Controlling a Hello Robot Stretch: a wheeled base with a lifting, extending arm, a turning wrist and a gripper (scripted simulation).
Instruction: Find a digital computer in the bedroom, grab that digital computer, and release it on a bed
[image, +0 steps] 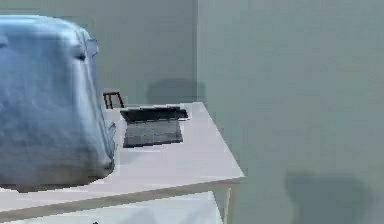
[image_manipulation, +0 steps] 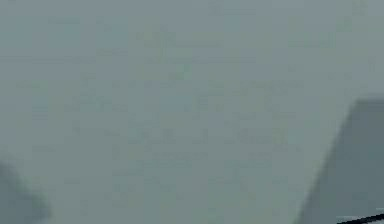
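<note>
- In the forward view, a pale table (image: 195, 155) fills the lower left, with its right edge running down to a thin leg near the bottom of the picture.
- The digital computer (image: 152, 126), a dark, flat laptop, lies on the table near its far edge, close to the wall and roughly at the picture's middle.
- A big, bulging blue bag (image: 50, 100) of soft cloth stands on the table at the forward view's left. It rises from near the table's front edge almost to the top of the picture.
- The bag's right side reaches close to the digital computer's left edge; whether the two touch cannot be told.
- A small dark wire frame (image: 113, 99) stands on the table just behind the digital computer's left corner, between the bag and the wall.
- A plain grey-green wall (image: 290, 90) stands behind and to the right of the table.
- In the arm side view, the same plain grey-green wall (image_manipulation: 190, 100) spans the picture.
- A thin dark line (image_manipulation: 362, 217) crosses its bottom right corner; what it belongs to cannot be told.
- The gripper's state cannot be told from these pictures.
</note>
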